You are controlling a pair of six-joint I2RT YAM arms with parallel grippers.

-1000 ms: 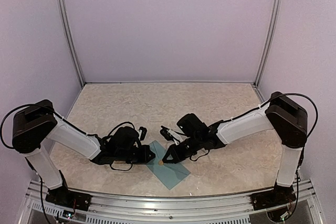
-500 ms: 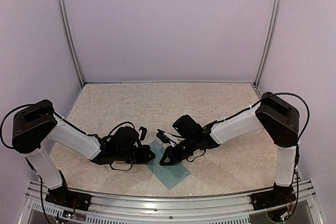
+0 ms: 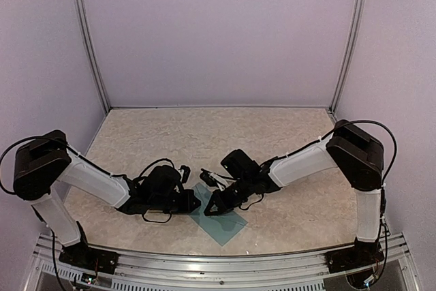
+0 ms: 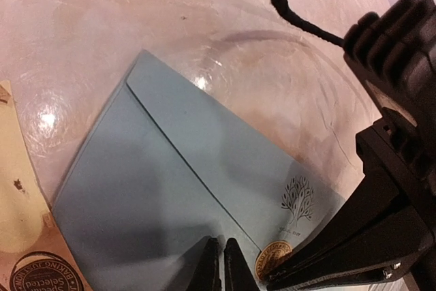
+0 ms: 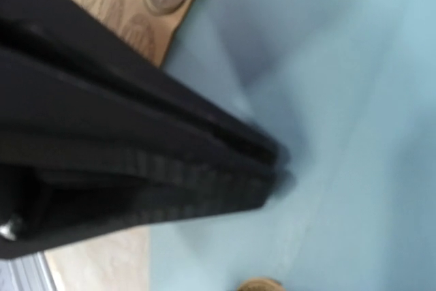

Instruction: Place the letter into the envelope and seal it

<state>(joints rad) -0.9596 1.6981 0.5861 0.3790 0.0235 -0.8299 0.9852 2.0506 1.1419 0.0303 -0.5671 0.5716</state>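
The teal envelope (image 3: 225,223) lies flat on the table near the front edge, its pointed flap folded down. A round gold sticker (image 4: 272,258) sits at the flap's tip. My left gripper (image 4: 221,267) is shut, its tips resting on the envelope (image 4: 184,168) just left of the sticker. My right gripper (image 5: 276,165) is shut too, its tips low over the envelope (image 5: 340,100) beside the sticker (image 5: 259,284). From above, the left gripper (image 3: 197,203) and right gripper (image 3: 207,210) nearly meet over the envelope's left part. The letter is not visible.
A tan sheet of round stickers (image 4: 24,250) lies at the envelope's left end, also seen as the sticker sheet (image 5: 146,5) in the right wrist view. The right gripper's black body (image 4: 381,189) fills the right of the left wrist view. Marbled tabletop (image 3: 204,134) stretches behind.
The right arm has slid left, bringing its shut gripper closer to the left gripper over the envelope. The left arm has barely moved.
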